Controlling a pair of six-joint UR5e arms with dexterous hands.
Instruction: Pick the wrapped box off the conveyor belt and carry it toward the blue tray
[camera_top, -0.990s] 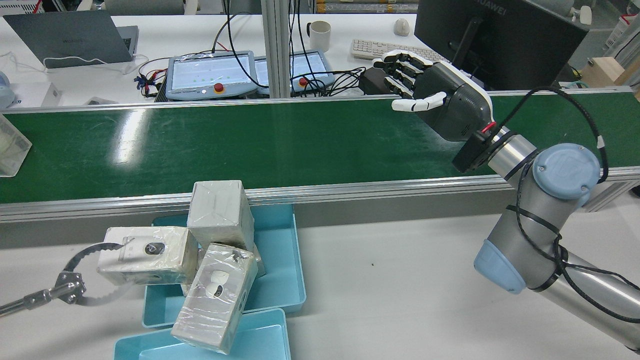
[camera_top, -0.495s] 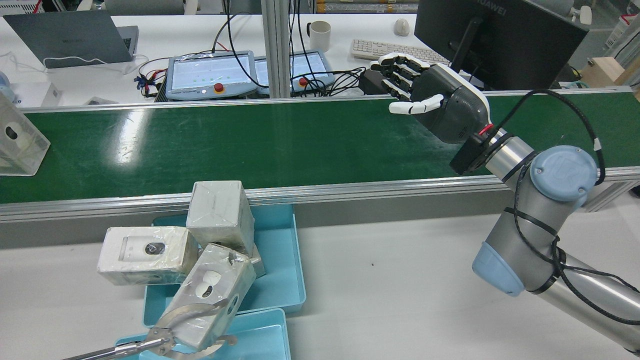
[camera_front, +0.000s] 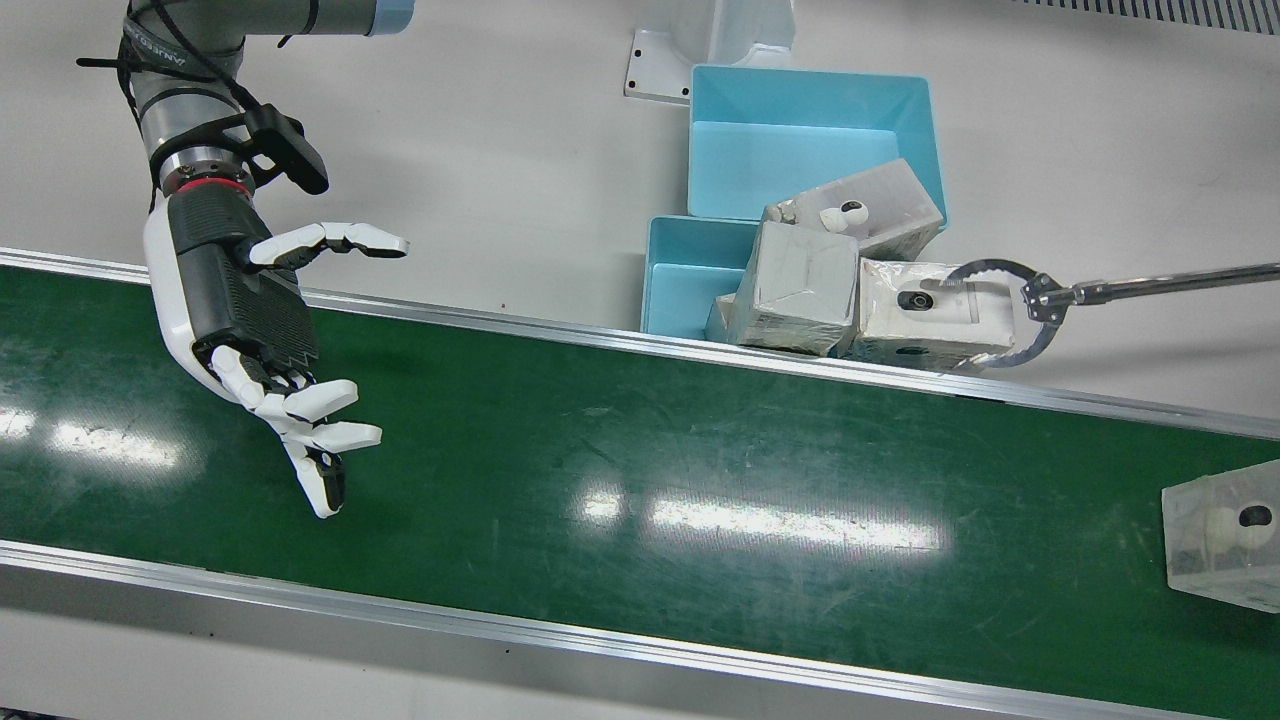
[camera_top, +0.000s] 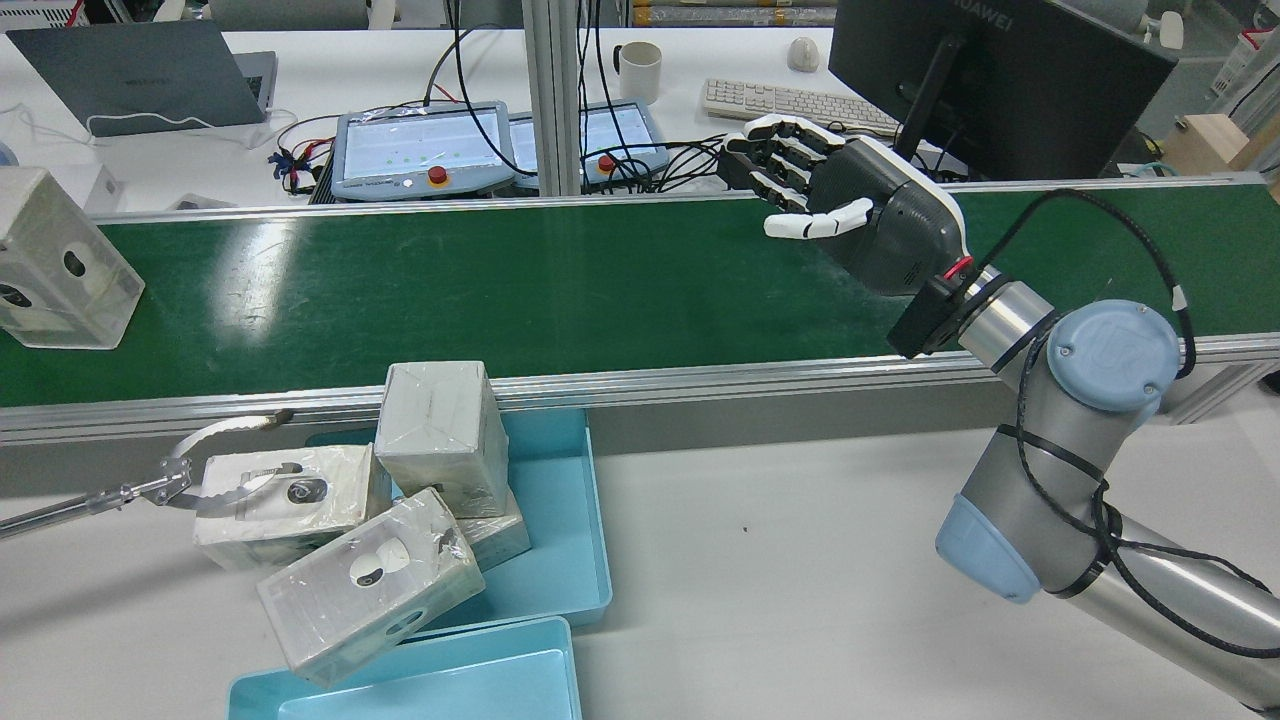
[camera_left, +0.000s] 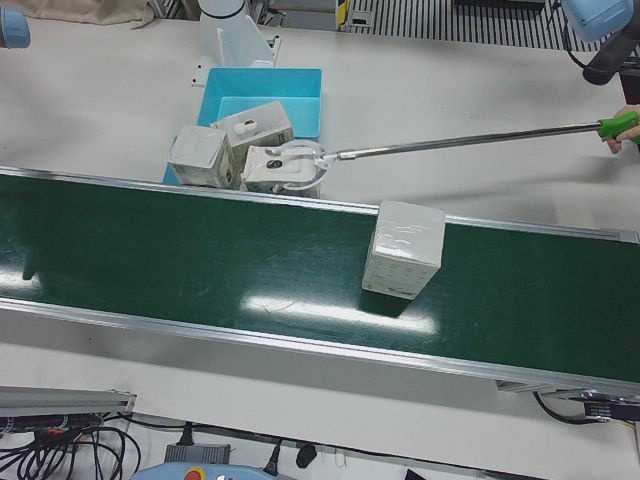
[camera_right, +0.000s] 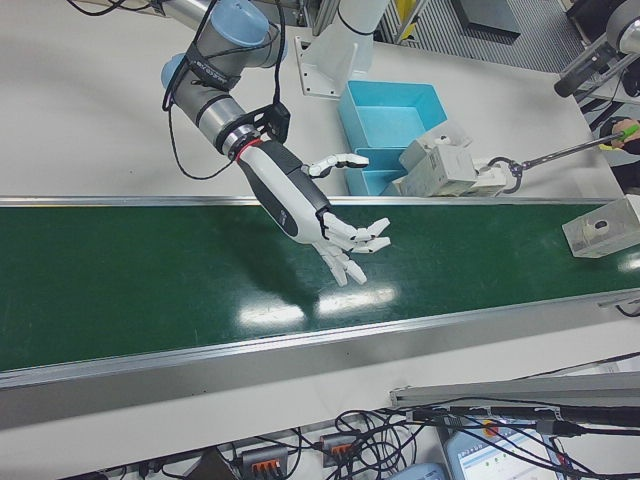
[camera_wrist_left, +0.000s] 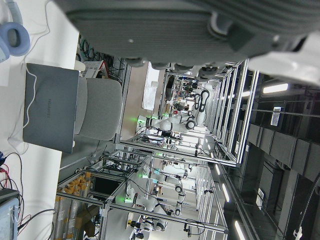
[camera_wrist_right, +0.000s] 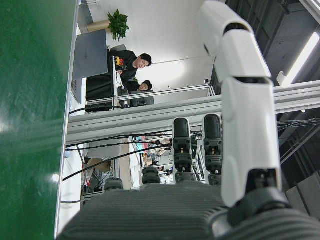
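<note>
One wrapped box (camera_top: 62, 262) stands upright on the belt (camera_top: 500, 290); right hand (camera_top: 850, 205) hovers spread, empty.

"HUAWEI" stands on the monitor (camera_top: 1000, 80) and, seemingly, the laptop (camera_wrist_left: 50, 107).

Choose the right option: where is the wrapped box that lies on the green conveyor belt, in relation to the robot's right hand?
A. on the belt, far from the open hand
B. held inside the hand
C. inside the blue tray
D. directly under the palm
A: the wrapped box sits at one end of the conveyor belt, while the right hand hovers open over the other end, holding nothing.
</note>
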